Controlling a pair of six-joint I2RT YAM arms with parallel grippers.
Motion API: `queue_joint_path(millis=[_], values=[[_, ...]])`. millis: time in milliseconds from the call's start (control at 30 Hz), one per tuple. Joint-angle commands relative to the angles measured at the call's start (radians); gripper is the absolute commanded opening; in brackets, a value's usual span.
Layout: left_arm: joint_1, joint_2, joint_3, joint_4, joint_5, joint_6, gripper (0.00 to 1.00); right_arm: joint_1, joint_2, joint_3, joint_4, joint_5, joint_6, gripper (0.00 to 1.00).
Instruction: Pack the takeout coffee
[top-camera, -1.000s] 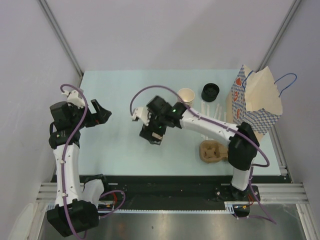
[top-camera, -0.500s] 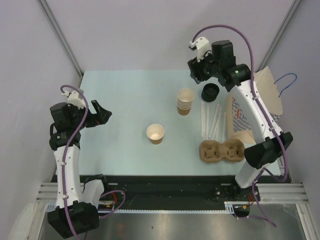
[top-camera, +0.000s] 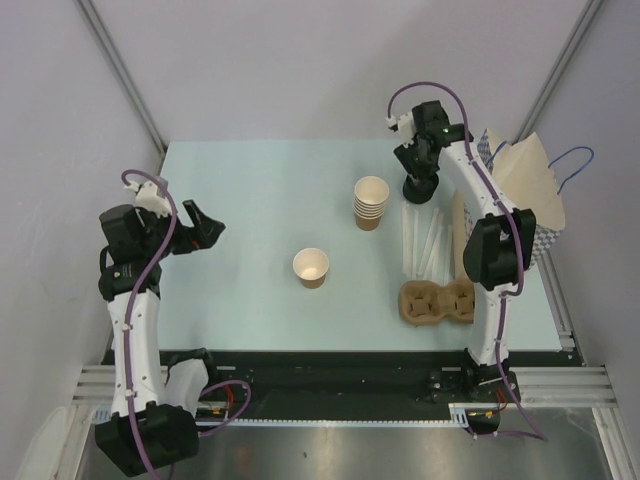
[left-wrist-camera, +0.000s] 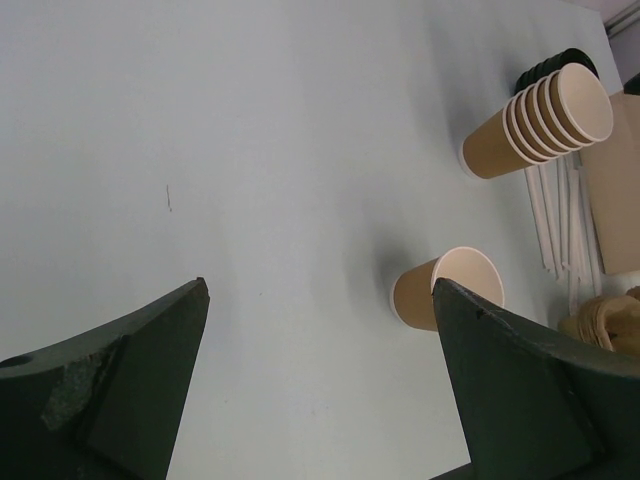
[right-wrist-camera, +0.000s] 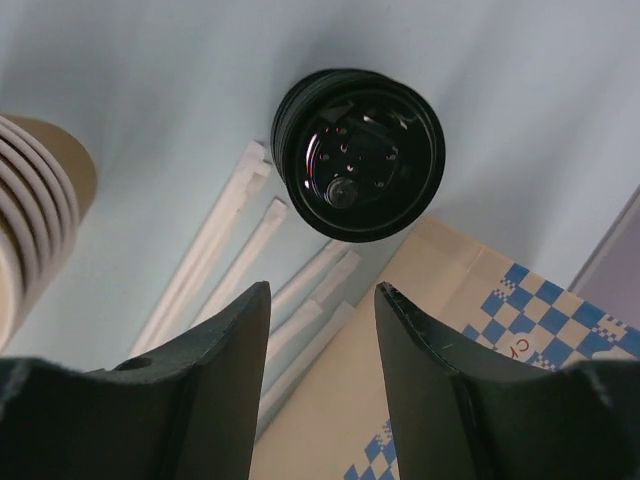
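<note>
Above black lids (right-wrist-camera: 358, 152): right hand (right-wrist-camera: 320, 290) open | lidless cup (top-camera: 311, 267) well apart, leftward

Top view: high behind arm bases, looking down on whole surface (top-camera: 250, 190). Left wrist: low, oblique; shares cup stack (left-wrist-camera: 540, 125). Right wrist: close, straight down on black lid (right-wrist-camera: 360, 155).

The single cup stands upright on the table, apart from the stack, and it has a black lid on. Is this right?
Not quite. The single cup stands upright, apart from the stack, but it has no lid: the left wrist view shows its open mouth.
</note>
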Motion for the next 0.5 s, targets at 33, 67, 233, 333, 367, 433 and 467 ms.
queue_joint_path(millis=[33, 67, 233, 333, 367, 433, 467], values=[[0.007, -0.048, -0.013, 0.074, 0.094, 0.029, 0.99, 0.016, -0.003, -0.018, 0.017, 0.093, -0.216, 0.51], [0.007, -0.053, -0.016, 0.081, 0.099, 0.029, 1.0, 0.015, -0.003, -0.026, 0.017, 0.095, -0.236, 0.51], [0.006, -0.039, -0.018, 0.084, 0.124, 0.026, 0.99, 0.004, 0.013, -0.072, 0.031, 0.114, -0.351, 0.5], [0.006, -0.03, -0.019, 0.087, 0.125, 0.009, 1.0, -0.01, 0.088, 0.032, -0.008, 0.164, -0.226, 0.32], [0.007, -0.028, -0.021, 0.091, 0.122, 0.003, 0.99, -0.022, 0.104, 0.066, -0.024, 0.157, -0.151, 0.31], [0.007, -0.028, -0.024, 0.101, 0.119, -0.009, 0.99, -0.04, 0.121, 0.12, -0.046, 0.095, -0.079, 0.32], [0.006, -0.025, -0.025, 0.102, 0.118, -0.009, 0.99, -0.052, 0.122, 0.126, -0.043, 0.075, -0.049, 0.33]])
